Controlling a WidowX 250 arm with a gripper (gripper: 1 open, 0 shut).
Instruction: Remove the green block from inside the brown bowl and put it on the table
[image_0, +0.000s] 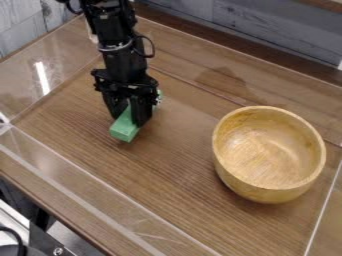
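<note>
The green block (124, 127) sits low on the table (160, 180) at the left, its lower end touching or almost touching the wood. My gripper (130, 112) points straight down and is shut on the green block's middle, its black fingers (138, 106) covering part of it. The brown bowl (269, 153) stands to the right, well apart from the gripper, and its inside shows bare.
Low clear plastic walls (54, 165) edge the table on the left, front and right. A grey plank wall (254, 25) runs along the back. The arm's black column (112, 30) rises above the gripper.
</note>
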